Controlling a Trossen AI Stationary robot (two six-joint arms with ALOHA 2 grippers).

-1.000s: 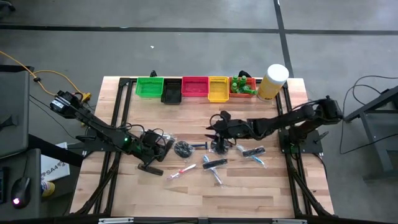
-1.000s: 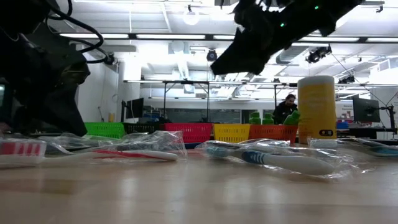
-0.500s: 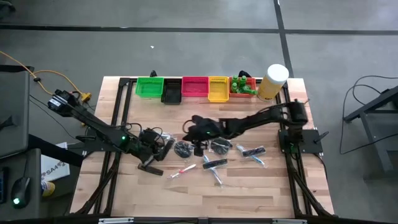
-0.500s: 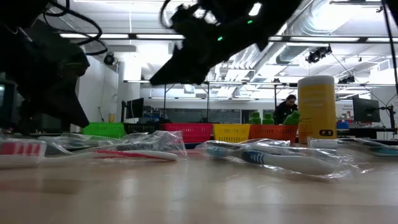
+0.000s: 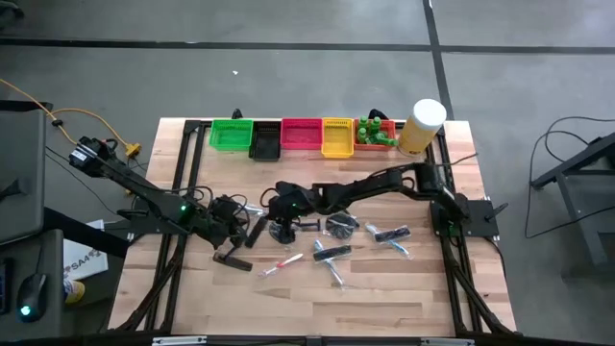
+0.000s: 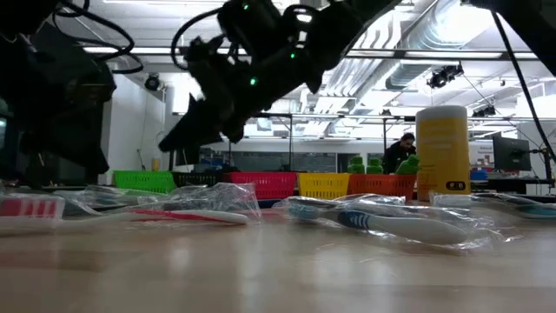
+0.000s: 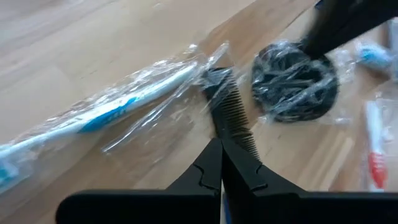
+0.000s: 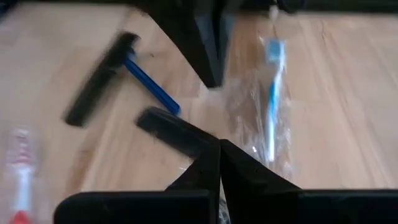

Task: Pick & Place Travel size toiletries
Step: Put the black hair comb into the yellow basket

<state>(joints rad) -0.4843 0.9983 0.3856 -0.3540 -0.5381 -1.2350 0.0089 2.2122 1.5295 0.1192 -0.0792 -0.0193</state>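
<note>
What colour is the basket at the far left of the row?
Green; the basket shows best in the high view.

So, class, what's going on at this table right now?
Two robot arms are sorting wrapped toiletries scattered mid-table. The right tool, shut and empty, reaches across above a dark round disc. The left tool, also shut, sits low by a black comb and a wrapped blue toothbrush. Green bottles already fill the orange bin in the back row.
</note>
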